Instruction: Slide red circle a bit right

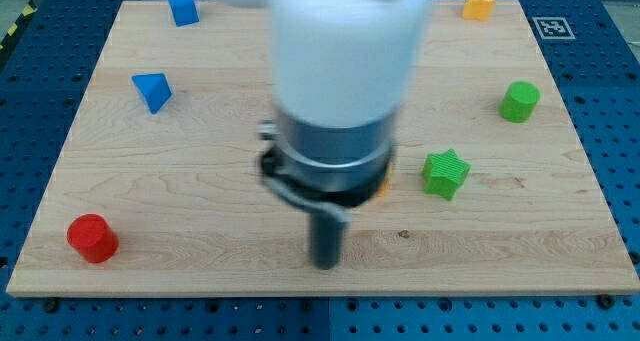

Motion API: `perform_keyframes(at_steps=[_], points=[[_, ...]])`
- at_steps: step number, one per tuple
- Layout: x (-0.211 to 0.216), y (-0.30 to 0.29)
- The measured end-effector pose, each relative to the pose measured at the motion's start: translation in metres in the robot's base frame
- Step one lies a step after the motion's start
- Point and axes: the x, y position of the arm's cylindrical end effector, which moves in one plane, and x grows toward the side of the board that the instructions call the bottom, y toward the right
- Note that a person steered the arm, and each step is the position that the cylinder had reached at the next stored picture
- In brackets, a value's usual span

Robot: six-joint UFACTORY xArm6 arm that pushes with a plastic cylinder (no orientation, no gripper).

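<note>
my tip (pixel 326 264) sits well right of the red circle (pixel 92 238).

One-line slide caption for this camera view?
My tip rests mid-board, far right of the red circle at the view's bottom left.

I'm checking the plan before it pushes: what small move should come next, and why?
Probably travel toward the view's left: my tip sits mid-board, far to the right of the red circle. It must get to the circle's left side before it can push rightward.
</note>
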Motion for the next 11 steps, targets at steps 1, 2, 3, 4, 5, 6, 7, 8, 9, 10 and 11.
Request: perform_keyframes(at_steps=[1, 2, 3, 4, 5, 6, 7, 8, 9, 10, 11], points=[[0.015, -0.053], [0.019, -0.064], [0.019, -0.067], [0.019, -0.091], [0.02, -0.115], [0.019, -0.136], [0.019, -0.156], [0.02, -0.22], [0.017, -0.28], [0.012, -0.278], [-0.019, -0.258]])
